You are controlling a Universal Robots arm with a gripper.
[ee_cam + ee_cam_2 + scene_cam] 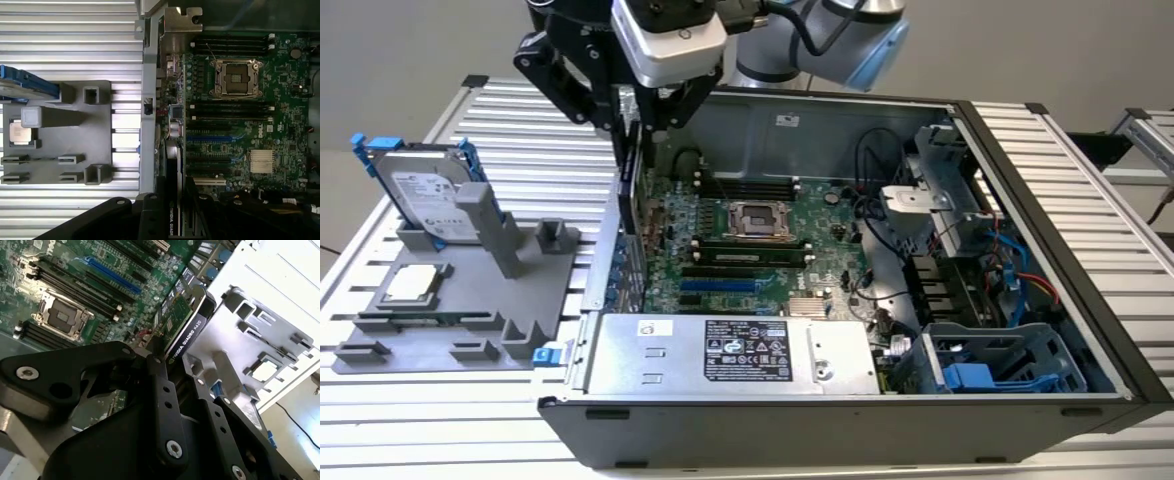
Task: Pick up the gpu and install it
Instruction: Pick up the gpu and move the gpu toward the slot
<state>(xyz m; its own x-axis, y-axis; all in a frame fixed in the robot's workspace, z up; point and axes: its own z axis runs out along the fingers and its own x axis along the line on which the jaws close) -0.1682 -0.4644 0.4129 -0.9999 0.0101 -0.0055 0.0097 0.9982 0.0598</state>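
Note:
My gripper (pixel 638 122) is shut on the gpu (pixel 628 200), a thin card that hangs edge-on and upright over the open computer case (pixel 1067 250), at the case wall on the exterior view's left. In the second wrist view the gpu (pixel 181 322) shows its green board and black edge between the black fingers (pixel 161 380) of the gripper (pixel 176 362). The first wrist view has the gpu (pixel 173 172) edge-on above the motherboard (pixel 240 130), beside the case wall, with the gripper (pixel 170 207) around it.
The motherboard (pixel 747 245) carries a processor socket (pixel 757 220) and memory slots. A power supply (pixel 720 350) and a drive cage (pixel 1001 360) fill the case's near side. Outside, a grey fixture (pixel 467 310) bears a hard drive (pixel 420 190) and a processor chip (pixel 411 285).

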